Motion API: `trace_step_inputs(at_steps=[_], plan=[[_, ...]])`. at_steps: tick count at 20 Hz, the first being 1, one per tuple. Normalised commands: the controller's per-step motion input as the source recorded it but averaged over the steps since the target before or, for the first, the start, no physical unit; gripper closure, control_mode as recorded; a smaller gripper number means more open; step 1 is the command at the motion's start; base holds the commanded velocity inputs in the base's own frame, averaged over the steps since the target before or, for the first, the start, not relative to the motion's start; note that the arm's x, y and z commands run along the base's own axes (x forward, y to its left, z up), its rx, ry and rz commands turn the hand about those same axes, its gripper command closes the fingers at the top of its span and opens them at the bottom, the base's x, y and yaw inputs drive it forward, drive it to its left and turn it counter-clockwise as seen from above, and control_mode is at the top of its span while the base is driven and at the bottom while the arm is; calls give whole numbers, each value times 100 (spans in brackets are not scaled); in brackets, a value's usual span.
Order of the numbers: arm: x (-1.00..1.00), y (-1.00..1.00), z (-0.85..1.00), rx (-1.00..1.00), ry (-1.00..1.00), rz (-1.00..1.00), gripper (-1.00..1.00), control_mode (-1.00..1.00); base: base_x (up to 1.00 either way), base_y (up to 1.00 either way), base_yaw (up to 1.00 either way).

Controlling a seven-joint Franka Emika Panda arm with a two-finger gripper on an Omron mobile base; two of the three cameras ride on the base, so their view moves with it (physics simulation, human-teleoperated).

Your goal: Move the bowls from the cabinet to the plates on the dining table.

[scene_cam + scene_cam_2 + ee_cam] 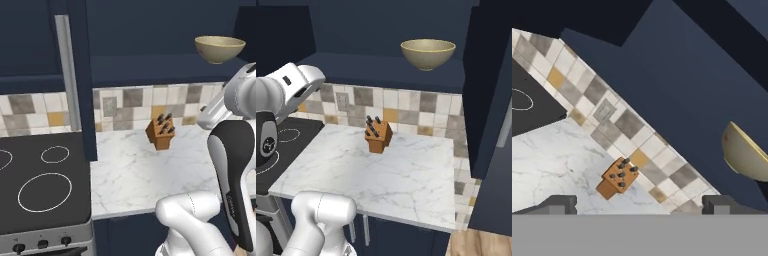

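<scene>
Navy blue covers the upper part of the left base view: the cabinet (150, 45) stands open, and one door (82, 75) with a long silver bar handle (67, 75) swings toward the camera. One bowl (219, 48), beige with a paler rim, sits upright on the cabinet shelf at the upper right. Below it runs a tiled backsplash (135, 107) in white, grey and yellow, and then a marble counter (145, 175). A wooden knife block (161, 132) stands on this counter close to the tiles. To the left lies a black cooktop (42, 180) with white rings. The white arm (232, 150) rises at the right side, near the bowl but apart from it.

From the right base view, the same bowl (428, 53) rests on the bottom shelf of the cabinet (391, 30) – well above the counter (376, 175) and to the right of the knife block (378, 136). The arm (286, 95) bends at the left edge.

The hand view is rolled, so the backsplash (612, 120) goes diagonally. The gripper (640, 205) has its two dark tips far apart at the bottom – the jaws are spread wide and hold nothing. The bowl (746, 157) shows at the right edge, cut by the frame, not touching either tip. The knife block (618, 177) lies between the tips but farther away, on the counter (557, 165).
</scene>
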Motion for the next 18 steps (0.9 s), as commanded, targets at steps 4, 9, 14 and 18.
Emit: trace_step_inputs(at_steps=[4,9,14,18], plan=[[0,0,0,0,0,0,-100,100,51,-22,20],[0,0,0,0,0,0,-100,100,33,-13,17],[0,0,0,0,0,0,-100,100,9,0,5],[0,0,0,0,0,0,-100,100,0,0,0]])
